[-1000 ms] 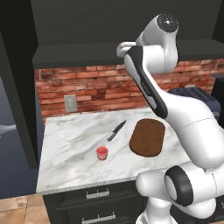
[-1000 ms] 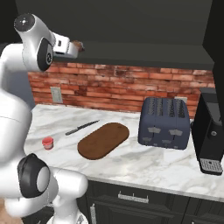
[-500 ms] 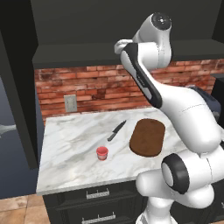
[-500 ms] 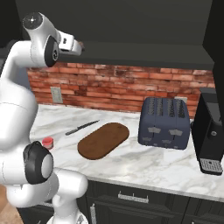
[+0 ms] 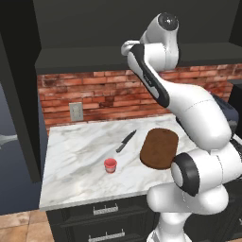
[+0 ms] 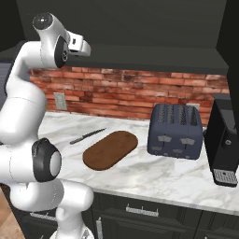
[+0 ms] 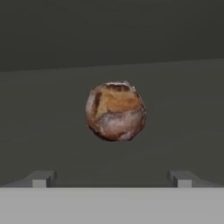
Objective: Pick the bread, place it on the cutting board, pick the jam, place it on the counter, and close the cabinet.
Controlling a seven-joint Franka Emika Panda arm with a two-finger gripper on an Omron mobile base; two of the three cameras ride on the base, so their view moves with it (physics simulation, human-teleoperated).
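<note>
The bread (image 7: 116,110), a round mottled-brown roll, lies on the dark shelf inside the cabinet (image 5: 118,23), straight ahead of my gripper (image 7: 112,178). The gripper is open, its fingertips (image 7: 41,178) spread wider than the roll and short of it, holding nothing. My hand (image 5: 126,47) is raised at the cabinet's lower edge. The jam (image 5: 110,165), a small red jar, stands upright on the marble counter (image 5: 75,160). To its right lies the dark-brown oval cutting board (image 5: 159,147), bare on top; it shows again as the cutting board (image 6: 110,149).
A black-handled knife (image 5: 125,141) lies between the jar and the brick wall. A dark toaster (image 6: 176,130) and a black coffee machine (image 6: 224,140) stand right of the board. The open cabinet door (image 5: 19,90) hangs at the left.
The arm has stretched up and the hand has edged a little farther toward the cabinet opening. Jar, board and knife have not moved.
</note>
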